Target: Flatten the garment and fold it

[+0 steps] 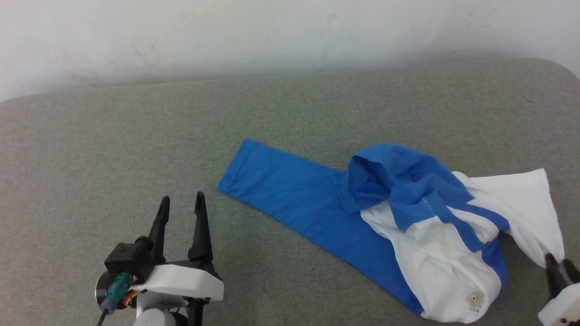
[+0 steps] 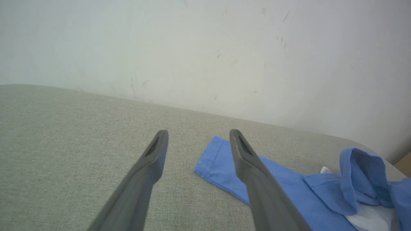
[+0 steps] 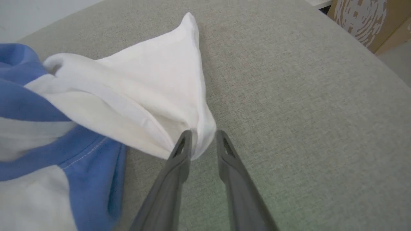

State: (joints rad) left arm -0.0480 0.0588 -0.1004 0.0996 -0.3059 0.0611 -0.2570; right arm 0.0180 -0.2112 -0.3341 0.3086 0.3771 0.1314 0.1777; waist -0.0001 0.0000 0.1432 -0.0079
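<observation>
Letting go of a white corner of the garment (image 1: pixel 408 213), the right gripper (image 1: pixel 558 260) is opening. Left gripper (image 1: pixel 182 198) hovers spread and empty by the blue cuff (image 1: pixel 235 170) — probably its grab point.

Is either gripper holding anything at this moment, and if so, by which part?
The right gripper is opening and no longer pinches the garment by the white corner of its sleeve, which lies slack. The left gripper is open and holds nothing.
</observation>
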